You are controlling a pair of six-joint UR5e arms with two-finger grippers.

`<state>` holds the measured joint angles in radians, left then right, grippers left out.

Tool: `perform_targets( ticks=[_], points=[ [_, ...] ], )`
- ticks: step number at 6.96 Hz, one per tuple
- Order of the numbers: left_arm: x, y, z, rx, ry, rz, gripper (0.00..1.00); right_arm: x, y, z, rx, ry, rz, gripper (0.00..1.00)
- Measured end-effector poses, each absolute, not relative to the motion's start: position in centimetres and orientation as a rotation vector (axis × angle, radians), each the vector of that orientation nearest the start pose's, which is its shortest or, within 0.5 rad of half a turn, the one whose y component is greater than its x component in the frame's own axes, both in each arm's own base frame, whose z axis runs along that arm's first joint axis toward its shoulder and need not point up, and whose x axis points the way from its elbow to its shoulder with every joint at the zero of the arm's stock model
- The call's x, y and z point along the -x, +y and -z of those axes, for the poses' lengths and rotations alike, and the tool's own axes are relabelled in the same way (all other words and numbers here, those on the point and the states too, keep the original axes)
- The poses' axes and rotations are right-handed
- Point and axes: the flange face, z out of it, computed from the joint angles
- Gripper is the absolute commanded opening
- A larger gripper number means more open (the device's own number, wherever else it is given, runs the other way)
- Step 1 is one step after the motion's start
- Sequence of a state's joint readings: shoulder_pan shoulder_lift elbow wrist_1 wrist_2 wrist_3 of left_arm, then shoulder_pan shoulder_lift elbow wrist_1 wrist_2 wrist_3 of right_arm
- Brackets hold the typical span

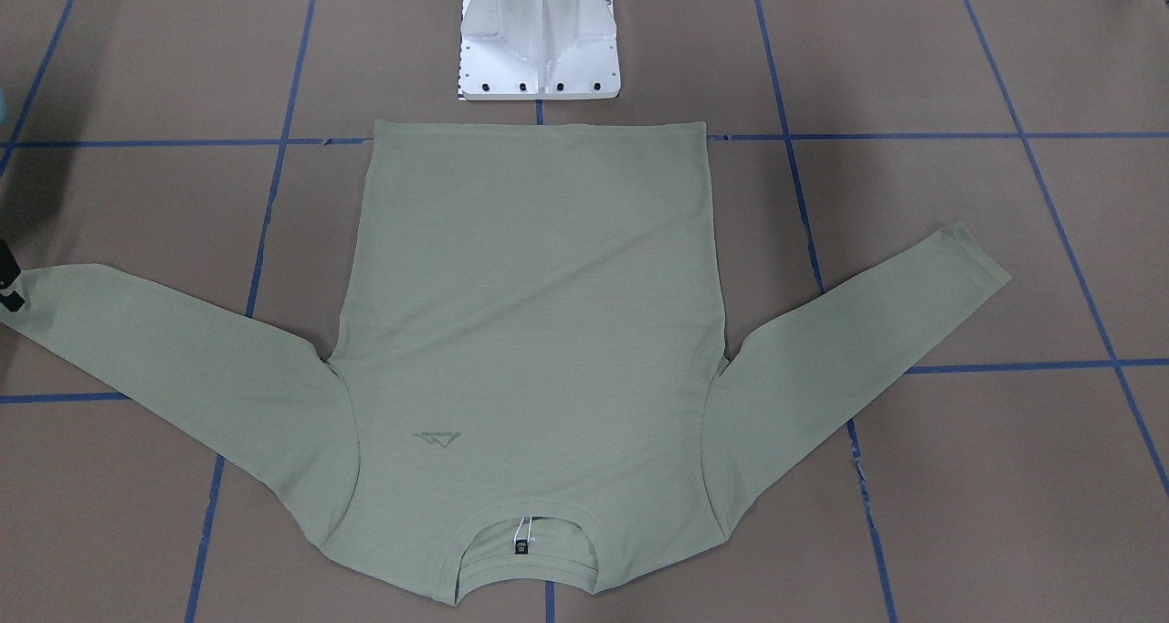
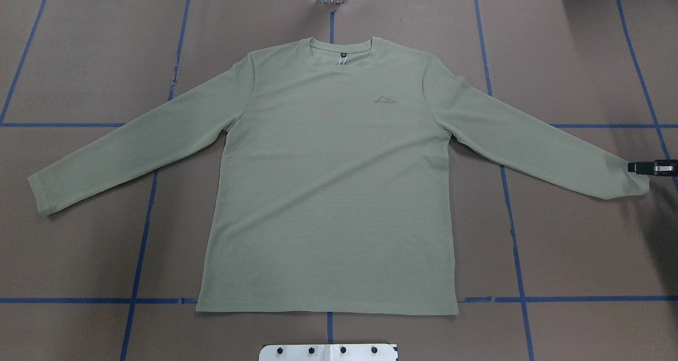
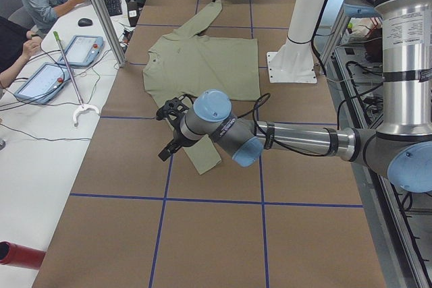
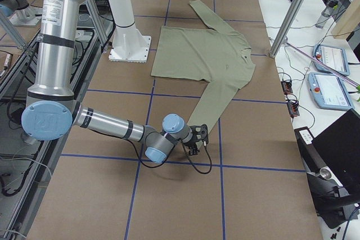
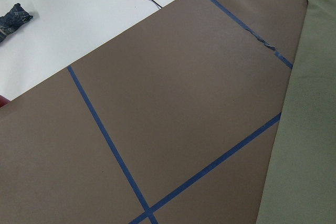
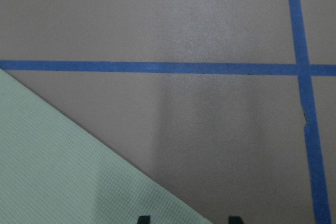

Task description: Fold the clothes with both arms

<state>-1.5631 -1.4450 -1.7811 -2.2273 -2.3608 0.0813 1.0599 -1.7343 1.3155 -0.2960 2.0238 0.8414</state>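
Note:
The pale sage-green long-sleeved shirt (image 2: 328, 191) lies flat and face up, sleeves spread, neckline at the far side, hem toward the robot's base. It also shows in the front-facing view (image 1: 530, 312). My right gripper (image 2: 643, 167) is low at the cuff of the shirt's right-hand sleeve. The right wrist view shows its two fingertips (image 6: 143, 219) apart, with the sleeve's edge (image 6: 52, 156) reaching between them. My left gripper (image 3: 169, 133) shows only in the exterior left view, above the other sleeve's cuff (image 3: 202, 160). I cannot tell whether it is open or shut.
The white pedestal base (image 1: 539, 47) stands just behind the hem. Blue tape lines (image 2: 508, 191) grid the brown table cover. Operators with tablets (image 3: 74, 48) sit at a white side table beyond the neckline, behind metal poles (image 3: 101, 11).

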Motion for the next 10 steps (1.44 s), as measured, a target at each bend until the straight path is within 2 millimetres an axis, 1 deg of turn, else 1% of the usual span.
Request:
perform_targets(
  ticks=[1,2,3,4,8,10],
  points=[
    [5.9,-45.9,-53.5,-0.73,0.728,-0.373,1.0,12.8,-41.2,-72.7,-0.389,-0.853,-0.11,0.63],
    [5.9,-45.9,-53.6,-0.73,0.728,-0.373,1.0,12.8,-41.2,-72.7,-0.392,-0.849,-0.112,0.56],
    [5.9,-45.9,-53.6,-0.729,0.728,-0.373,1.0,12.8,-41.4,-72.7,-0.397,-0.845,-0.114,0.27],
    [5.9,-45.9,-53.6,-0.729,0.728,-0.373,1.0,12.9,-41.5,-72.7,-0.399,-0.842,-0.116,0.0],
    [5.9,-45.8,-53.8,-0.727,0.729,-0.372,1.0,12.8,-41.6,-72.5,-0.404,-0.845,-0.118,0.0],
    [5.9,-45.8,-53.8,-0.726,0.729,-0.371,1.0,12.6,-41.7,-71.5,-0.414,-0.857,-0.115,0.0]
  ],
)
